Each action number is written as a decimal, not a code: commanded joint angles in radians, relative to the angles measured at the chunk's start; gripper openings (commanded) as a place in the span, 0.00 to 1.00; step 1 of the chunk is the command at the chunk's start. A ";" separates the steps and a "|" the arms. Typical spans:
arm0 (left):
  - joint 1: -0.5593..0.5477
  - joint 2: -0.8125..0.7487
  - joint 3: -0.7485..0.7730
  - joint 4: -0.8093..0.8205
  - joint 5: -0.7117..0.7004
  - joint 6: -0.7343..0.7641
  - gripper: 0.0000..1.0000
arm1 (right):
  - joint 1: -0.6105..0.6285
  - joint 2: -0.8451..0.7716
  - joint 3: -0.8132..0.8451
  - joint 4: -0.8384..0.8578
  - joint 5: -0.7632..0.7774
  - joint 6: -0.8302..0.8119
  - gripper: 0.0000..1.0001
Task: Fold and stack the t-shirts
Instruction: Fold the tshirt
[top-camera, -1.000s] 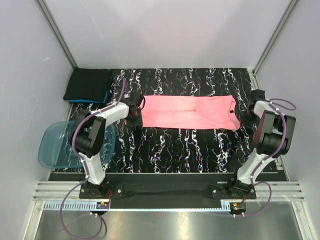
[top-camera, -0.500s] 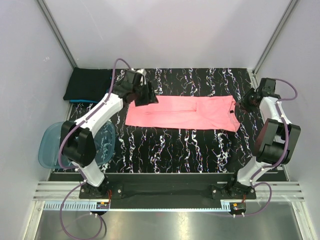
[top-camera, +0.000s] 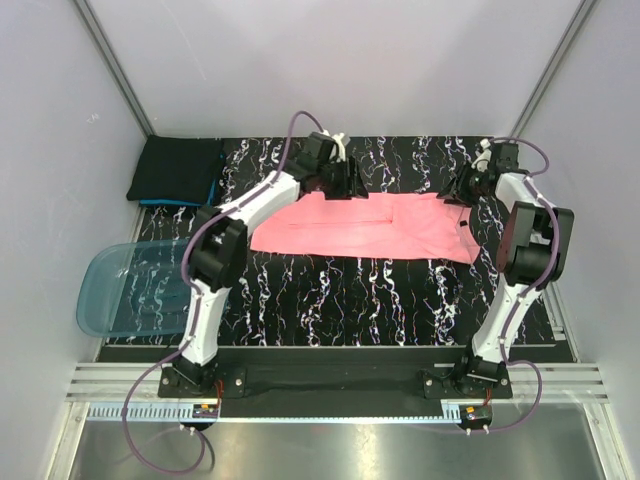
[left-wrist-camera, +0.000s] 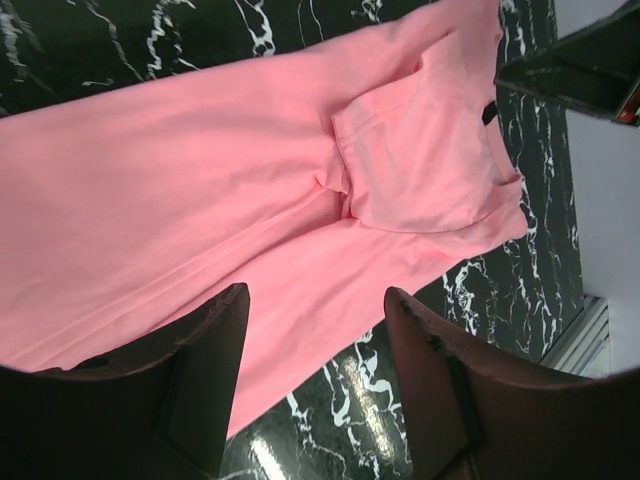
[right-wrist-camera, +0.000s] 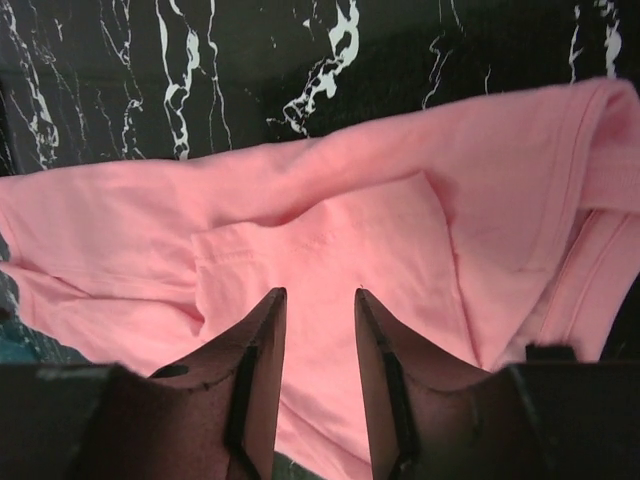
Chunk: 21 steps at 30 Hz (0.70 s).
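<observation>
We have the pink tee flat on the table. It's folded into a long strip running left-right across the middle, collar end to the right. Sides are tucked in. A sleeve lies folded over the body, and the small dark label shows at the neck. There are soft wrinkles along the centre, otherwise it's flat.

Left gripper: released, fingers spread, nothing between them. From the top view we place it over the tee's far edge, left of the middle. Through the gap we see only pink cloth and a bit of marbled table. We can't tell whether the tips touch the cloth.

Right gripper: released too, with a narrower gap than the left and nothing pinched. It's at the strip's far right corner by the collar end, looking back along the tee. We can't tell contact here either.

Black tee is folded in the far left corner. The teal tee is under it, with only its near edge showing. We read that stack as well apart from the pink tee.

Tub sits at the table's left side, nearer to us than the stack, overhanging the left edge.
</observation>
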 joint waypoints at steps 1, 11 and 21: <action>-0.018 0.065 0.083 0.082 0.055 -0.012 0.61 | -0.005 0.044 0.072 -0.015 0.002 -0.096 0.42; -0.058 0.180 0.129 0.214 -0.010 -0.098 0.57 | -0.004 0.172 0.219 -0.061 -0.005 -0.175 0.46; -0.101 0.278 0.202 0.265 -0.065 -0.185 0.57 | -0.004 0.207 0.256 -0.093 0.009 -0.255 0.46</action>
